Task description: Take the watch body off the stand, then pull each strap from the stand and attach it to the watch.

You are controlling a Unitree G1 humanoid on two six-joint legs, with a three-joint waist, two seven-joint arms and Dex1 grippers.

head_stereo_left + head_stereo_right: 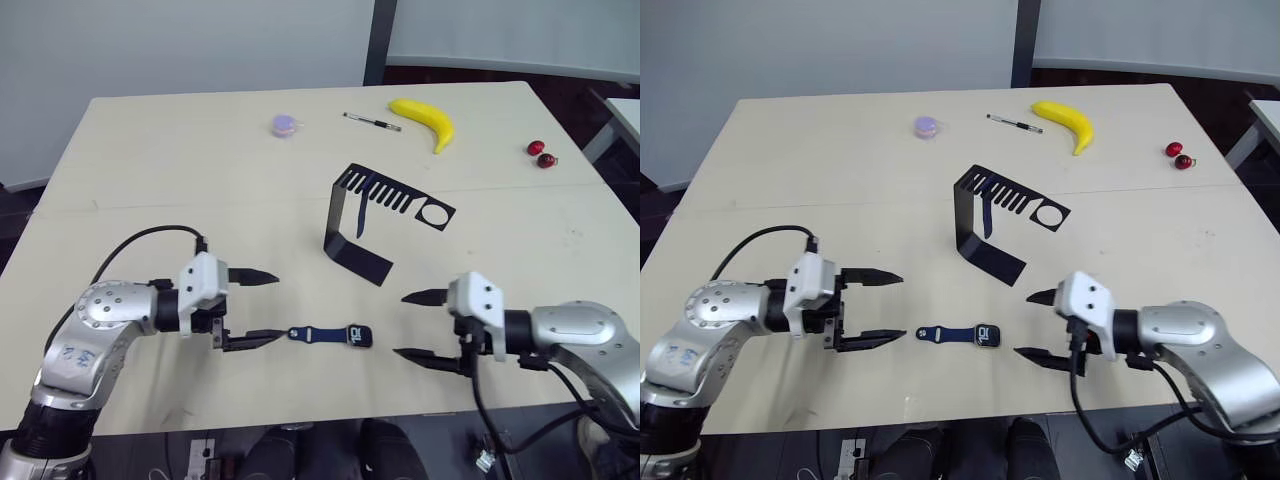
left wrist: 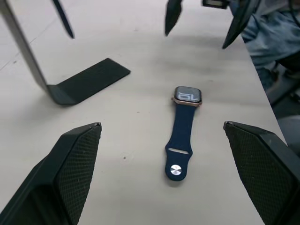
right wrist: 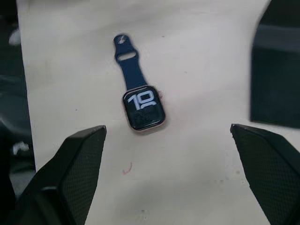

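Near the front edge of the counter (image 1: pixel 200 150), between the two grippers, the watch body (image 1: pixel 360 336) lies flat, screen up. Case is a small rounded square with a pale gold rim; the black screen shows white marks, readable as "10" in the right wrist view. One navy strap (image 1: pixel 318 333) is attached to the case side facing the left gripper and lies straight toward it; its free end is rounded, with a slot and a round metal stud. The opposite side of the case carries no band.

Left gripper (image 1: pixel 258 308) hovers just beside the strap's free end, jaws wide apart, lower fingertip close to the strap but not touching as far as I can tell. Right gripper (image 1: pixel 420 326) sits on the other side of the watch, a short gap away, jaws also spread and holding nothing.

Black stand (image 1: pixel 368 225) is upright behind the watch, toward the counter's middle: flat foot, vertical back, comb-slotted top with a ring hole at the far right end. The second strap (image 1: pixel 362 212), dark navy, hangs from one of the comb slots, tapered end down.

Far side of the counter: banana (image 1: pixel 424 121), black-and-white pen (image 1: pixel 372 122), small purple round object (image 1: pixel 286 124), two red cherries (image 1: pixel 541 153) near the right edge.
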